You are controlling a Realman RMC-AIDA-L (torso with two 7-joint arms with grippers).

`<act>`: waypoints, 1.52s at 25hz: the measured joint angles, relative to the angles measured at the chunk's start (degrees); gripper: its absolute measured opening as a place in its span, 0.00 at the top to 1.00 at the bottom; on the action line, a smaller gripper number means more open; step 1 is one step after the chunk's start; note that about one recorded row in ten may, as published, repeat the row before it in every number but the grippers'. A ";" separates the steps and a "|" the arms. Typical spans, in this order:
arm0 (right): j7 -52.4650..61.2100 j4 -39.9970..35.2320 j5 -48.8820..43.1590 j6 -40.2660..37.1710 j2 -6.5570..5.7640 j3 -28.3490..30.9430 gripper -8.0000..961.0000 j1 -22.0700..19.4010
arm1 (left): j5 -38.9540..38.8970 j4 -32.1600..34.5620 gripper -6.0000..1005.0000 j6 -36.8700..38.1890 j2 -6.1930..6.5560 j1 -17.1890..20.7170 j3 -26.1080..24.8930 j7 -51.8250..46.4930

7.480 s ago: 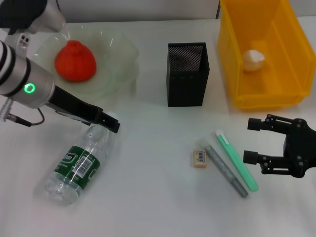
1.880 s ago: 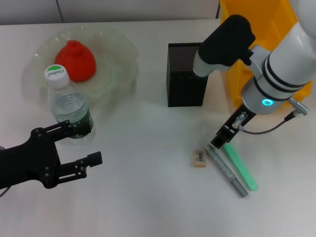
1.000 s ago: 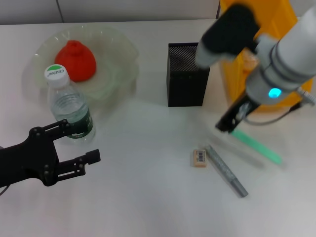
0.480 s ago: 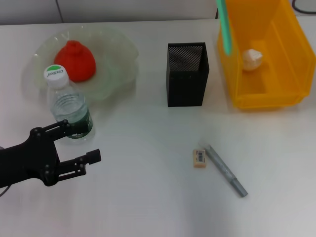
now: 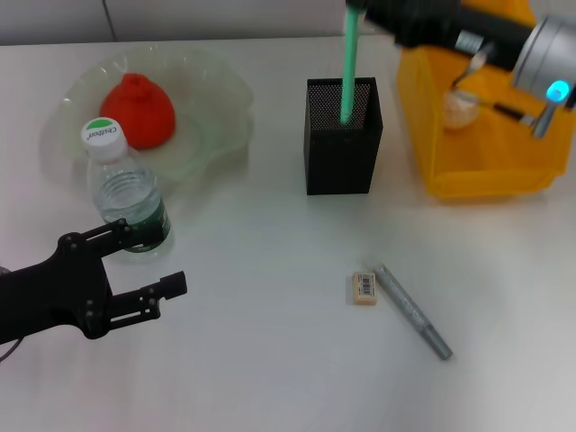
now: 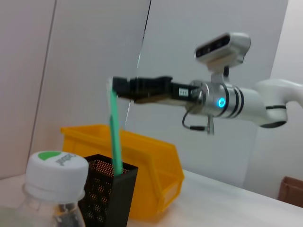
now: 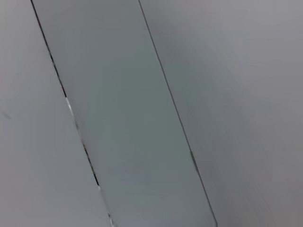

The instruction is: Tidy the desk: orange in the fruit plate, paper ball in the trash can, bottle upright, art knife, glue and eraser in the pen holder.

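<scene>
The right pincer [image 5: 360,11] is up at about 12 o'clock in the head view, above the pen holder [image 5: 342,135]. It is clenched on the top end of a long green stick [image 5: 347,63], which may be the art knife or the glue; I cannot tell which. The stick hangs almost straight up and down. Its bottom end is down inside the open top of the pen holder. From the left wrist view, the stick [image 6: 114,132] goes from the right pincer [image 6: 118,87] down into the black mesh cup [image 6: 108,194].

The left pincer [image 5: 144,270] sits low at about 8 o'clock, just beside the bottle [image 5: 124,193]. Its two fingers are spread apart and hold nothing.

The bottle stands upright on the counter [image 5: 270,360], with its white cap on top. It is right next to the fruit plate [image 5: 216,99], at the plate's 6 o'clock side. The orange [image 5: 137,110] lies in the fruit plate, at about 10 o'clock on the counter.

The trash can [image 5: 486,171] is at about 2 o'clock, just to the side of the pen holder. A white paper ball [image 5: 459,108] lies inside it.

The eraser [image 5: 364,288] lies flat on the counter at about 5 o'clock. A gray pen-like stick [image 5: 412,310] lies slanted just beside it, very close to it.
</scene>
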 joint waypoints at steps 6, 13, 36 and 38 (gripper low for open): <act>-1.48 0.55 0.31 -1.99 0.02 -0.55 0.64 -0.58 | 0.08 -0.08 0.23 -1.24 -0.15 -0.07 0.07 0.00; 15.58 -24.25 -11.54 -14.88 -1.30 -5.80 0.33 -4.76 | 0.10 -0.08 0.23 0.46 -0.18 -0.23 0.45 -0.06; 41.17 -33.07 -64.18 -22.81 0.19 -37.95 0.14 11.10 | 0.09 -0.08 0.23 2.78 -0.77 1.04 0.44 -0.82; 41.16 -32.30 -64.02 -21.75 0.21 -38.84 0.14 11.34 | 0.09 -0.08 0.23 2.79 -0.84 1.05 0.44 -0.86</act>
